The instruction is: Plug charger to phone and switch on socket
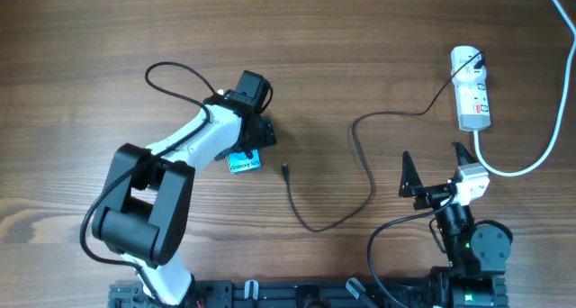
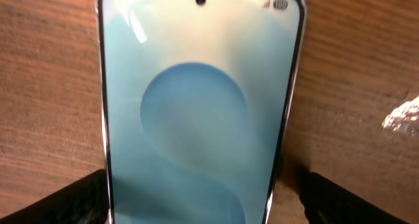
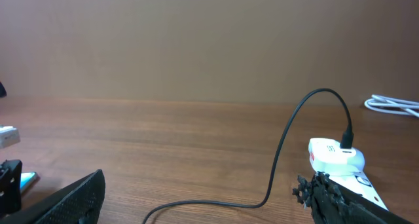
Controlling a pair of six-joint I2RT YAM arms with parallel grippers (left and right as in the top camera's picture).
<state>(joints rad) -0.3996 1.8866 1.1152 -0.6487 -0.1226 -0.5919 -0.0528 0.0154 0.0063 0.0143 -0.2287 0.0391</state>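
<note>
Phone handling: the flat rectangular smartphone with a pale turquoise-blue screen (image 2: 196,106) looked stiff, thin and light, and its glass face was probably slick and breakable, so the long side edges seemed the safest hold
Phone look: a small camera hole sat at the top of the screen, which showed rounded blue shapes inside a thin silvery frame; overhead, only one end with a line of small text showed
Phone place: it lay face up on the brown wood-grain counter (image 1: 90,38), directly under the left end effector (image 2: 203,194) and between its fingers
Left end effector: it was released, with black fingers (image 2: 65,201) on either side of the phone and a gap on one side, so nothing was clamped
Charger handling: the thin black charger cable (image 1: 364,168) looked limp and very light; the small rigid plug tip (image 1: 284,170) seemed the better hold, since the cord would likely bend
Charger place: the tip lay loose on the counter just beside the left end effector, on the side facing the right end effector (image 1: 435,168)
Right end effector: its fingers were spread wide and held nothing
Socket: the small white oblong power strip (image 1: 472,101) lay ahead of the right end effector with the cable's black plug seated in it; it looked light enough to slide when pressed
</note>
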